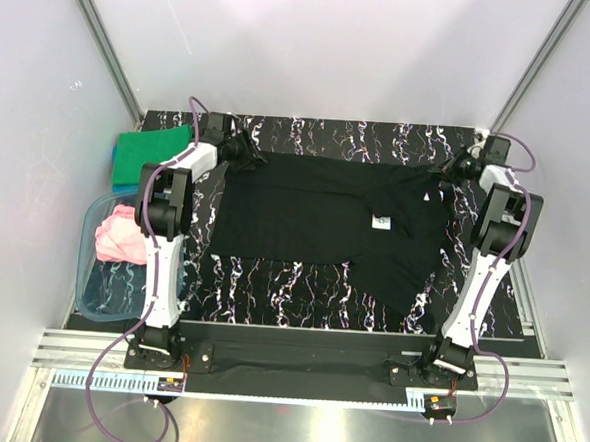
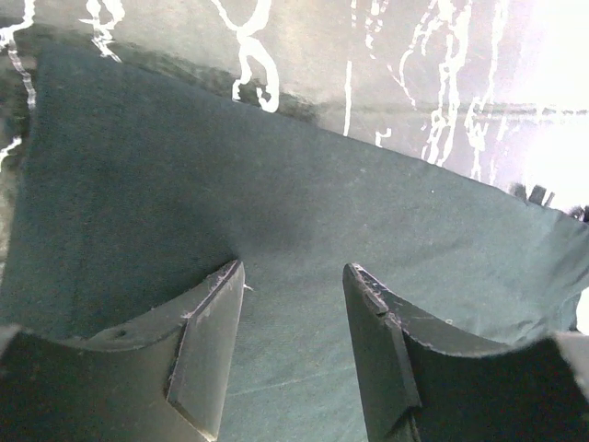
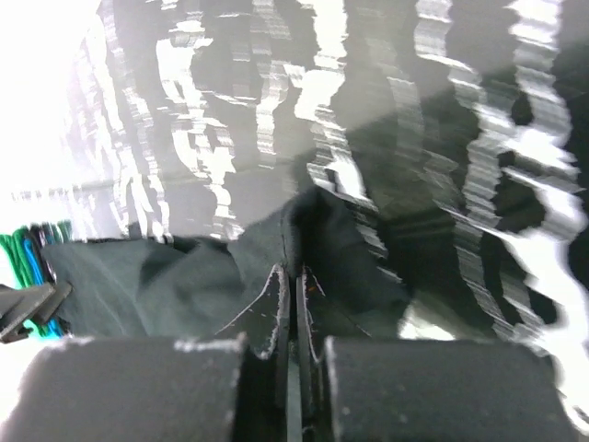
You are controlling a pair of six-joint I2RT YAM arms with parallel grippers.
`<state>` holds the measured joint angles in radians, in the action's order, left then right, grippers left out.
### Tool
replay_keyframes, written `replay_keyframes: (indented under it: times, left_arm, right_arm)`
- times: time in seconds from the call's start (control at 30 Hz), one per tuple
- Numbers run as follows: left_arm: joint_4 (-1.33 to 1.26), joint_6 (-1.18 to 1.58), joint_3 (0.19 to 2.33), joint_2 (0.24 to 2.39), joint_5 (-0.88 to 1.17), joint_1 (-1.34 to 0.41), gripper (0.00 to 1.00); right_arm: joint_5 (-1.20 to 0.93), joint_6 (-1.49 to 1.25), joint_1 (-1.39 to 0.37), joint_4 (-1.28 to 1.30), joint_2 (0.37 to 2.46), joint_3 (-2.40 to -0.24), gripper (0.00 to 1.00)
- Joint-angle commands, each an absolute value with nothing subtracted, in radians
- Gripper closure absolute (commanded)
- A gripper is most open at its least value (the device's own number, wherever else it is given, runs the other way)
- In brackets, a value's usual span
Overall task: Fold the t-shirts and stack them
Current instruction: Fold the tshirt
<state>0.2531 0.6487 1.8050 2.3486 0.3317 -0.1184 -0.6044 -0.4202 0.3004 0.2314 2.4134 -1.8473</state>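
Observation:
The black t-shirt (image 1: 305,217) lies spread on the table's middle, its white neck label (image 1: 382,222) facing up and its right part bunched. My left gripper (image 1: 245,156) is open at the shirt's far left corner; in the left wrist view it (image 2: 293,272) hangs just above the flat dark cloth (image 2: 276,166). My right gripper (image 1: 454,171) is at the shirt's far right corner, and in the right wrist view it (image 3: 293,274) is shut on a raised fold of the black cloth (image 3: 317,230). The green shirt (image 1: 151,152) lies folded at the far left on a blue one (image 1: 116,160). The pink shirt (image 1: 122,238) is in the tub.
A clear blue-tinted plastic tub (image 1: 84,268) stands on the table's left side. The black marbled tabletop (image 1: 291,286) is bare in front of the shirt. White walls and metal posts close in the back and both sides.

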Motion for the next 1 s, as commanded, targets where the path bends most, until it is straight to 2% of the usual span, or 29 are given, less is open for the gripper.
replay_keyframes:
  times: [0.0,0.3,0.4,0.57,0.67,0.8,0.97]
  left_arm:
    - [0.336,0.644,1.841,2.372,0.250,-0.100,0.46]
    - [0.359,0.664,1.818,2.376,0.209,-0.089,0.46]
    - [0.322,0.667,1.804,2.362,0.233,-0.089,0.45]
    - [0.177,0.701,1.753,2.298,0.363,-0.089,0.44]
    - [0.196,0.701,1.773,2.298,0.370,-0.089,0.44]
    - [0.193,0.706,1.781,2.307,0.385,-0.090,0.44]
    - [0.178,0.722,1.782,2.322,0.390,-0.089,0.44]
  right_arm:
    - [-0.572,-0.456,0.351,0.196,2.315,-1.807,1.00]
    - [-0.503,-0.541,0.356,0.112,2.276,-1.657,1.00]
    - [-0.489,-0.557,0.356,0.098,2.279,-1.654,0.93]
    - [-0.512,-0.571,0.356,0.089,2.258,-1.689,0.66]
    - [-0.511,-0.571,0.356,0.100,2.232,-1.709,0.58]
    - [-0.567,-0.592,0.354,0.164,2.305,-1.810,0.52]
    - [-0.552,-0.615,0.354,0.224,2.355,-1.859,0.50]
